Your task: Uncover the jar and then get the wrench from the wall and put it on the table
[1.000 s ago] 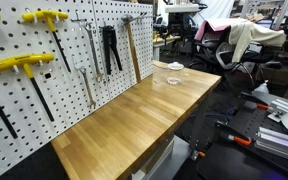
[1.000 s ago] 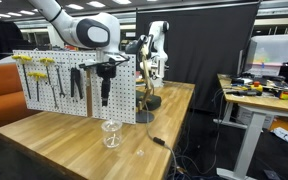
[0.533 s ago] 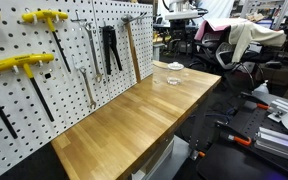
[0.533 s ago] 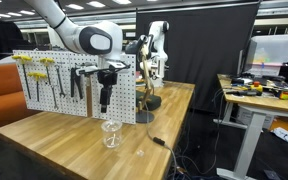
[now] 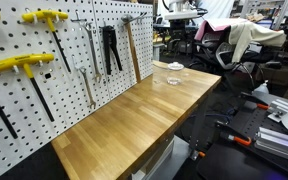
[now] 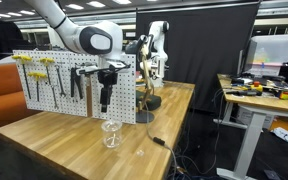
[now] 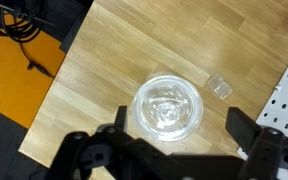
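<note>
The clear round jar [image 7: 167,106] stands on the wooden table [image 7: 114,50], right below my gripper [image 7: 180,125]. The gripper is open and empty, with one finger on each side of the jar and above it. Concentric clear rings show on the jar's top; I cannot tell whether a lid is on it. In an exterior view the gripper [image 6: 104,97] hangs above the jar [image 6: 110,133]. The jar also shows at the table's far end [image 5: 173,79]. The slim silver wrench [image 5: 94,50] hangs on the white pegboard wall [image 5: 24,100].
A longer silver tool [image 5: 84,70], black-handled pliers [image 5: 111,48], a wooden-handled hammer [image 5: 132,50] and yellow T-handles [image 5: 19,65] hang on the pegboard. A small clear piece [image 7: 219,87] lies beside the jar. A stand [image 6: 144,100] is at the table's far side.
The gripper has come down slightly towards the jar during the last second, then held still. The jar and the tools have not moved.
</note>
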Tool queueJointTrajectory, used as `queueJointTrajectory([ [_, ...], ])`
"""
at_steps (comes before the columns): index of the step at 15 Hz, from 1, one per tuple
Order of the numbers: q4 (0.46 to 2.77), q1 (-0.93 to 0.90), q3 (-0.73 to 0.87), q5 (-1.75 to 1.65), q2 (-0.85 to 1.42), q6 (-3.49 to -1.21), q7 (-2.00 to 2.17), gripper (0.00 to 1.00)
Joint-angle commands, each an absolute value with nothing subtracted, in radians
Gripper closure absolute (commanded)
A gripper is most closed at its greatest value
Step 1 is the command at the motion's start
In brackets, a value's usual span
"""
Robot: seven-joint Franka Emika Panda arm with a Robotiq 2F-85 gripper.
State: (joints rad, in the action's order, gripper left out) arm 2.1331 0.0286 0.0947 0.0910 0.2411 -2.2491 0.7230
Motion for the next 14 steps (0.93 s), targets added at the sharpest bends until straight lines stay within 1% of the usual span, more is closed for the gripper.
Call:
queueJointTrajectory([
  [1,2.11,0.029,0.099,0.109,0.273,-2.269,0.721,0.0],
  [8,2.036,0.034,0.111,0.155,0.378,-2.316,0.724,0.0],
  [14,2.046,0.037,0.128,0.173,0.373,-2.315,0.725,0.0],
])
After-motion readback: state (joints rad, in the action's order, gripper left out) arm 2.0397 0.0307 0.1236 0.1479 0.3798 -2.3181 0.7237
